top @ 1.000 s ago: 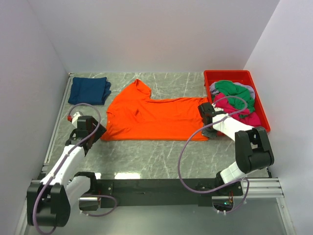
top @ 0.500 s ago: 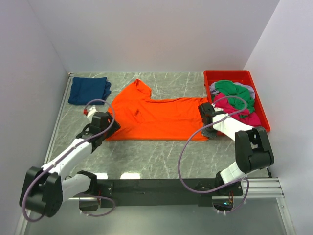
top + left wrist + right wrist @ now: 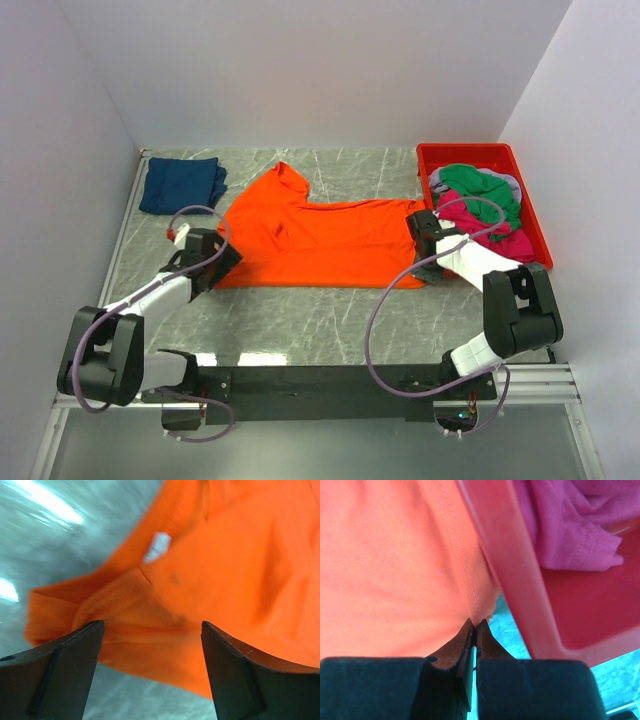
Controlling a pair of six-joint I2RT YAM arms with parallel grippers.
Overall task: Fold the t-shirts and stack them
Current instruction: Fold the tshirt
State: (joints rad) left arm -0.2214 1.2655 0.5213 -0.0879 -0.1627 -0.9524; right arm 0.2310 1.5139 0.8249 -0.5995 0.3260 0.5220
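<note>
The bright orange short-sleeved cloth t-shirt (image 3: 320, 240) lies spread flat on the grey marbled table (image 3: 330, 315), between the two arms. Its long axis runs from left to right across the robot's front. The left gripper (image 3: 210, 262) sits at the shirt's near left corner with its black fingers (image 3: 65, 670) spread wide. In the left wrist view, a bunched orange edge with a small white label (image 3: 157, 546) lies straight ahead of the open gap, and nothing is caught in it yet. The right gripper (image 3: 428, 262) sits at the opposite, right end of the near edge, just beside the rigid red plastic bin (image 3: 533, 225). In the right wrist view its fingertips are pressed together on the stitched hem, apparently pinching the edge of the cloth. Each arm therefore covers its own end of the shirt. The coming move seems to depend on the left fingers closing over the corner directly in front of them, so that both ends can be lifted and carried across the short axis. A folded dark navy blue t-shirt (image 3: 182, 184) rests at the far left, well apart from the orange one. A heap of green, magenta pink and grey shirts (image 3: 480, 200) waits in the bin.
</note>
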